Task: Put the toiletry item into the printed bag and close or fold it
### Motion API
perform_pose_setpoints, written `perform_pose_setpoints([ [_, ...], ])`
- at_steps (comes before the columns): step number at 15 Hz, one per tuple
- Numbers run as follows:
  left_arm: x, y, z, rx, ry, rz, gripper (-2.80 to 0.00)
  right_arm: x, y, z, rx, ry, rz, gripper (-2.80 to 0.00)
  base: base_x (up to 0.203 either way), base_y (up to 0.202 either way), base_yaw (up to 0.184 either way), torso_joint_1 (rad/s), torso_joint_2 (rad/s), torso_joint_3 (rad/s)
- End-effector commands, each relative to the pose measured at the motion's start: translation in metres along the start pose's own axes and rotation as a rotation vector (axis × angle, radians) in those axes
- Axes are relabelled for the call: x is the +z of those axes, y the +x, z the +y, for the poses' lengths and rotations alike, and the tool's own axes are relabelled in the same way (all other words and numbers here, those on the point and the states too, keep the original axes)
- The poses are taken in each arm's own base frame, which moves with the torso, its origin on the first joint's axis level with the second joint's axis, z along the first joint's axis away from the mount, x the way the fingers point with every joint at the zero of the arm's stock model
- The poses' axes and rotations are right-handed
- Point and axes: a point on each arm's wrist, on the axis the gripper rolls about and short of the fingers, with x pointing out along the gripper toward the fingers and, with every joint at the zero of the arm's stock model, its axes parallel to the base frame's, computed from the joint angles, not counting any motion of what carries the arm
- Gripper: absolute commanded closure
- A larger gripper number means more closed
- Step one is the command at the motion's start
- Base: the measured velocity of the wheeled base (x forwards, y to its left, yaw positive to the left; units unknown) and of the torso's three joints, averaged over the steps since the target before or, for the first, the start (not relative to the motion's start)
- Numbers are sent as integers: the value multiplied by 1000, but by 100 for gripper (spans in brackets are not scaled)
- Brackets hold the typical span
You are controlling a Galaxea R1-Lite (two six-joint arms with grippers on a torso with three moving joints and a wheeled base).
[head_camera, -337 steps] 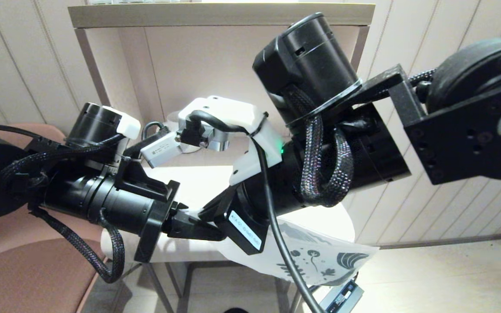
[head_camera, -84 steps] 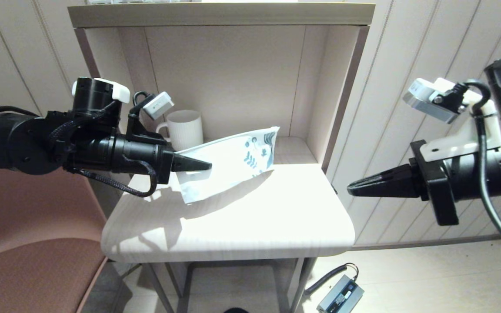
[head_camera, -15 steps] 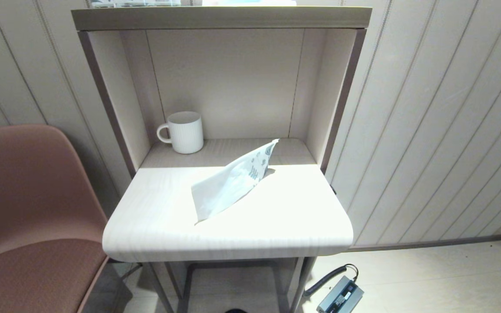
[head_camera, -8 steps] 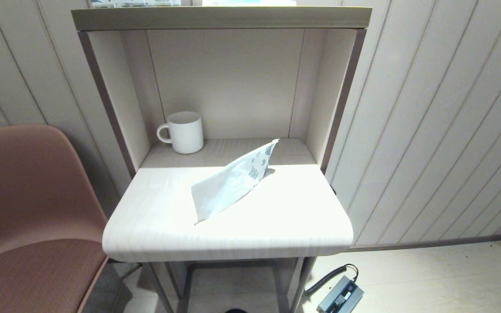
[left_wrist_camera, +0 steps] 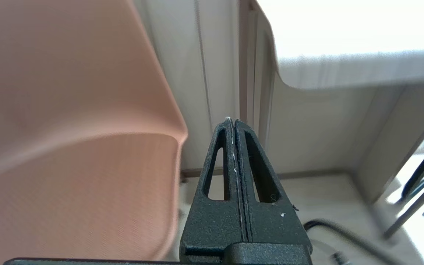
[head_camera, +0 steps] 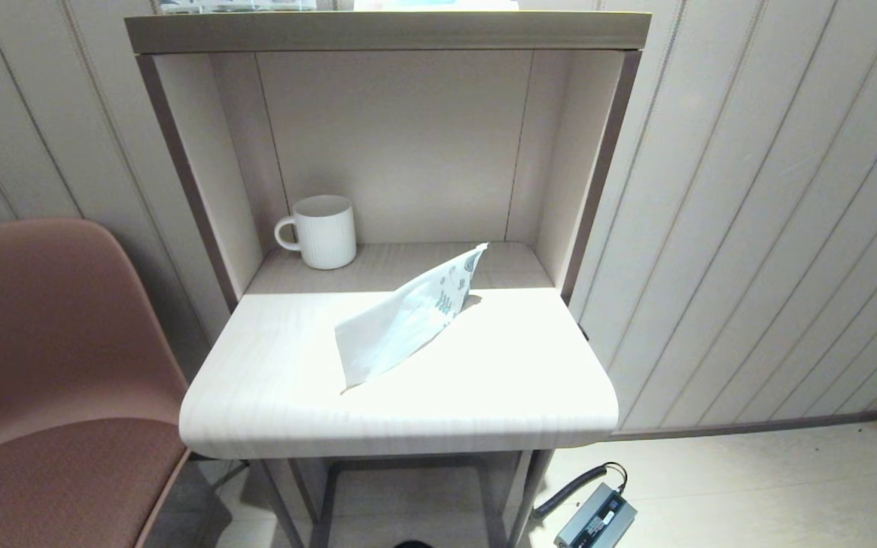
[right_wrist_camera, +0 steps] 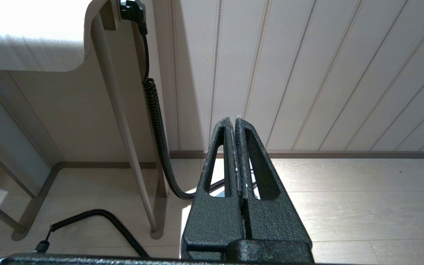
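The printed bag (head_camera: pixel 405 318) lies folded on the pale table (head_camera: pixel 484 396), one teal-printed corner sticking up toward the back. The comb is hidden; I cannot tell whether it is inside the bag. Neither arm shows in the head view. My left gripper (left_wrist_camera: pixel 232 120) is shut and empty, hanging low beside the pink chair (left_wrist_camera: pixel 68 154) and below the table edge. My right gripper (right_wrist_camera: pixel 233 119) is also shut and empty, low on the table's other side, facing the panelled wall and floor.
A white ribbed mug (head_camera: pixel 322 230) stands at the back left of the shelf alcove. A pink chair (head_camera: pixel 43 365) is left of the table. A coiled black cable (right_wrist_camera: pixel 156 121) and a grey power brick (head_camera: pixel 597 517) lie on the floor by the table legs.
Nothing has moved over the last second. Earlier, the left gripper held the bag above the table; since then it has let go and both arms have left the head view.
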Motion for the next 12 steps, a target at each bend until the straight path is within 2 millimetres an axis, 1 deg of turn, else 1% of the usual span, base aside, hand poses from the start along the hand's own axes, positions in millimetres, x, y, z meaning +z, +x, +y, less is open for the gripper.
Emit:
perform_pose_setpoints([
  [1,0,0,0,-3,16,-1,0,0,0,0,1,-1,1,0,0,0,0,0,0,0],
  [7,1,0,0,3,-36,-9,0,0,0,0,0,-1,1,0,0,0,0,0,0,0],
  [12,1,0,0,4,-38,-9,0,0,0,0,-1,-1,1,0,0,0,0,0,0,0],
])
